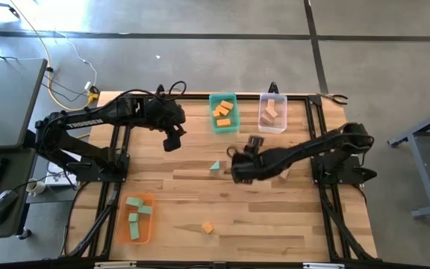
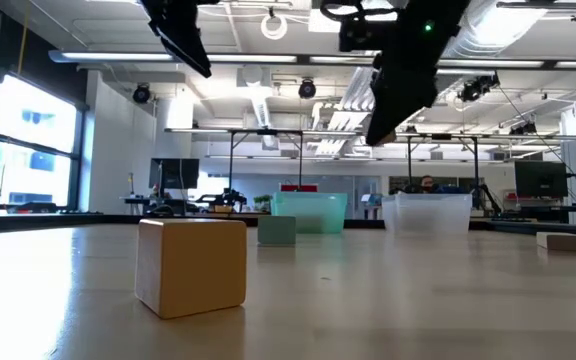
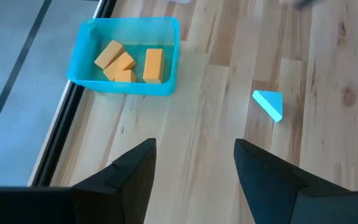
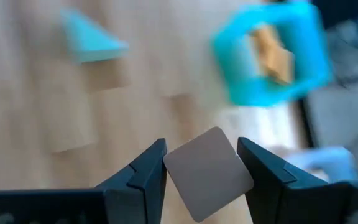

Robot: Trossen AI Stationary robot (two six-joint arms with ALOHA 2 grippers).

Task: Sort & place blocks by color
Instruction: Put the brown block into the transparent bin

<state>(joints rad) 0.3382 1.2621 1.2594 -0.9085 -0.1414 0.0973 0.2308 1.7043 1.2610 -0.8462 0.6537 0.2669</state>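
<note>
A tan cube [image 4: 208,172] sits clamped between the fingers of the right tool [image 4: 202,167], turned corner-up in the grip; in the high view that tool [image 1: 242,166] hangs over the middle of the counter [image 1: 275,217], raised above the boards as the low view shows. A teal wedge [image 1: 215,167] lies on the wood just beside it, toward the left arm, and shows again in the left wrist view [image 3: 269,104] and the right wrist view [image 4: 91,38].

A lone orange cube [image 1: 207,227] rests near the counter's front edge; in the low view it [image 2: 191,265] stands closest to the camera. Another tan block [image 1: 284,174] lies on the counter beside the right arm.

At the far edge, the teal bin [image 1: 213,119] holds orange blocks [image 1: 223,112], four by the left wrist view [image 3: 129,62]. The clear bin [image 1: 260,125] next to it holds tan blocks [image 1: 271,112]. The orange bin [image 1: 121,233] near the front left corner holds teal blocks [image 1: 134,217].

The left tool [image 3: 194,171] hovers empty, fingers apart, over the counter's far left part [image 1: 172,140], short of the teal bin.
</note>
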